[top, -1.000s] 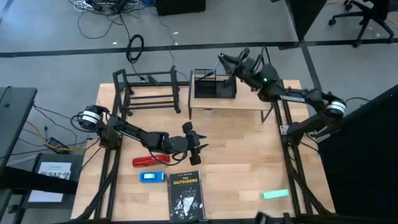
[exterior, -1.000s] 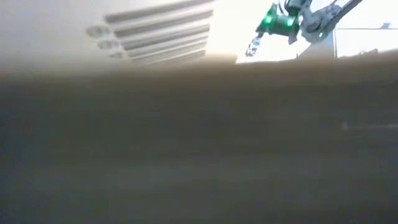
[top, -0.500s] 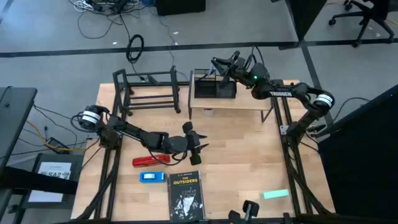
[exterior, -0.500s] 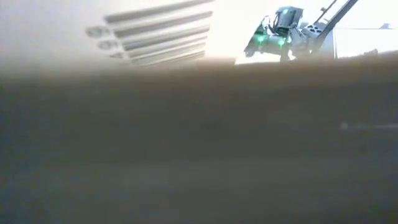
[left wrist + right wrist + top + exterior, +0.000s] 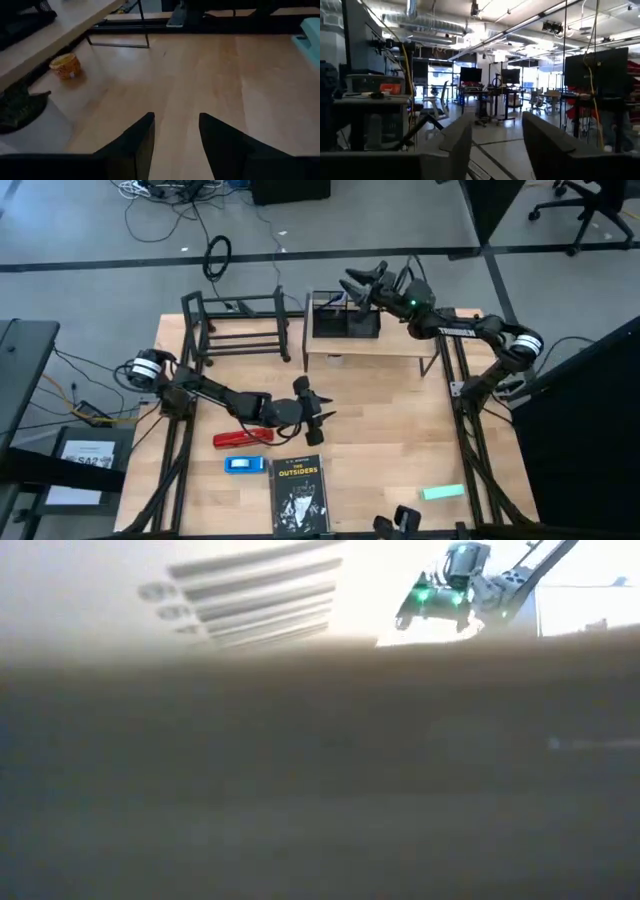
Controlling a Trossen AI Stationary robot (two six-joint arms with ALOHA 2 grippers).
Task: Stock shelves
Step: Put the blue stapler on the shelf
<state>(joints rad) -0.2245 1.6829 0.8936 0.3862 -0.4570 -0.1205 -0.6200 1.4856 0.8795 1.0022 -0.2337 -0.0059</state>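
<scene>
The right claw (image 5: pixel 352 281) hangs raised over the far edge of the counter (image 5: pixel 380 430), above the black mesh organizer tray (image 5: pixel 345 320). Its two fingers (image 5: pixel 455 137) stand apart with nothing between them; the right wrist view looks past them into the room beyond, not at any object.

The left claw (image 5: pixel 318 416) sits low near the middle of the counter, its fingers (image 5: pixel 142 135) also spread, empty, over bare wood. Just beside its arm on the near side lies a red object (image 5: pixel 243 437), with a small blue item (image 5: pixel 244 464) and a black book (image 5: pixel 300 495) nearer still. A pale green item (image 5: pixel 441 493) lies at the near right.

The shelves stand along the far side. The black tube-frame rack (image 5: pixel 238 327) is at the far left, open, with nothing visibly on it. The wood plank shelf (image 5: pixel 375 343) on black legs is right of it, carrying the mesh tray on top. In the left wrist view, a small yellow cup (image 5: pixel 65 66) sits on the counter under the plank's edge.
</scene>
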